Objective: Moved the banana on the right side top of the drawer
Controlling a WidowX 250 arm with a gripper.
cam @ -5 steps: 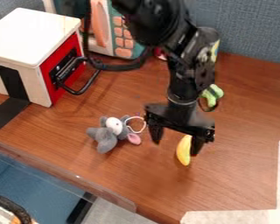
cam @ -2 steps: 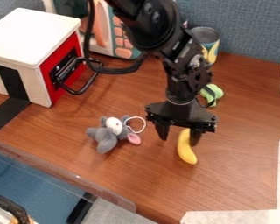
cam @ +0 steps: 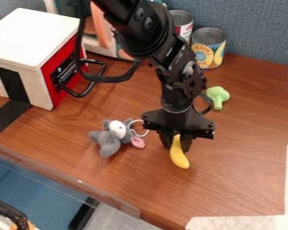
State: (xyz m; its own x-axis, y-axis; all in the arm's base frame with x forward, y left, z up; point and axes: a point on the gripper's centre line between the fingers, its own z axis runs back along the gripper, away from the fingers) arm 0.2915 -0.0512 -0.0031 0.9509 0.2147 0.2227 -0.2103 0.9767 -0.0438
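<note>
Two dark fingers of the black gripper (cam: 176, 142) stood narrow about the upper end of a yellow, curved toy banana (cam: 179, 157), holding it over the desk (cam: 231, 175). Seen from the banana, a grey plush mouse (cam: 110, 143) with pink and white ears lay at nine to ten o'clock, its pale loop of cord near the gripper. Past it, between ten and eleven, stood a white-topped wooden drawer box (cam: 35, 31) with a red front; its black metal handle (cam: 81, 93) jutted towards the desk's middle. The mouse lay close to the line between banana and handle. A green toy broccoli (cam: 218, 95) lay at one o'clock, with two cans (cam: 209, 48) beyond, towards twelve. The banana hung aslant, its lower tip pointing to five o'clock, smooth, evenly yellow and darker at that tip.
</note>
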